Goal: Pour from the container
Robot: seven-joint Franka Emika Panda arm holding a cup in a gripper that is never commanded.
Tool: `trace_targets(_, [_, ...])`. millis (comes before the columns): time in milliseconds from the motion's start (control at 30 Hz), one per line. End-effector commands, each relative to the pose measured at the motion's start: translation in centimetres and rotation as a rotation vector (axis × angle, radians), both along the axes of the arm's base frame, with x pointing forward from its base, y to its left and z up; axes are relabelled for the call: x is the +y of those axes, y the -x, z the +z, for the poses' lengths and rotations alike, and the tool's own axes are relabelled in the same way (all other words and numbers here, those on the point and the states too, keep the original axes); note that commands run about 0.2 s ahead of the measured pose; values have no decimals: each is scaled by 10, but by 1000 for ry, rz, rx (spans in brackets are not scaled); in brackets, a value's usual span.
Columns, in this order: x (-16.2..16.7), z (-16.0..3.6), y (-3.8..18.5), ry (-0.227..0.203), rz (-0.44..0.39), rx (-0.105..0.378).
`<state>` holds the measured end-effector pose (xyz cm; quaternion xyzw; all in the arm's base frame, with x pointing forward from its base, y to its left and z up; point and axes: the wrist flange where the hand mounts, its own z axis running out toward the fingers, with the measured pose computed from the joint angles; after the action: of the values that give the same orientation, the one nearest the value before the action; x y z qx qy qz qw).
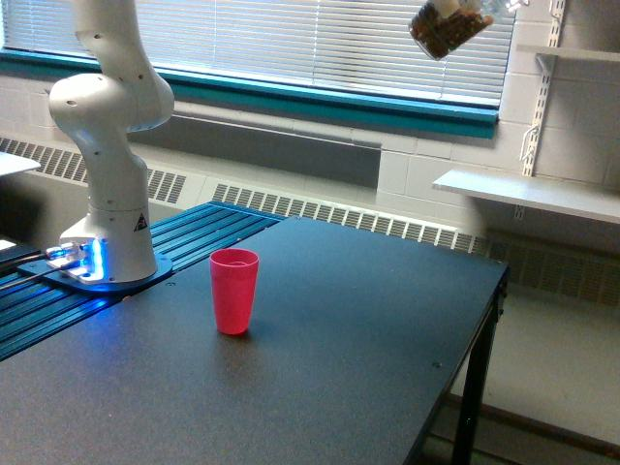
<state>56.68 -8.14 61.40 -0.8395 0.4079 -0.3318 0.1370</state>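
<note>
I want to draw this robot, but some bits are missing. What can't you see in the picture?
- The gripper: cut off by the exterior view's top edge, so open or shut can't be told.
- The arm: its upper part leaves the top edge.
- The clear jar: its top is cut off and blurred, so any lid is unclear.
- Inside the pink cup: hidden by its wall.

I work in what looks like a lab or institutional workroom, not a home. My white base (107, 194) is bolted to a mount with blue lights glowing at its foot, beside a black table (368, 329). Behind me the wall (572, 107) is painted cinder block, with a teal sill (320, 97) under closed horizontal blinds (320, 39) and a long radiator grille (339, 215) along the bottom. At the exterior view's right, plain shelves (528, 192) hang on slotted metal standards, mostly bare
</note>
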Motion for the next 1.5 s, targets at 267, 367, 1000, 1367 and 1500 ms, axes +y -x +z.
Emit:
trace_targets(267, [10,-91,13,-98,-116,176])
trace_targets(367, [11,-94,15,-92,-128,186])
trace_targets(1000, [23,-123,57,-50,-203,252])
trace_targets(1367, [44,-142,94,-40,-230,290])
trace_targets(1500, [50,-148,107,-48,-248,305])
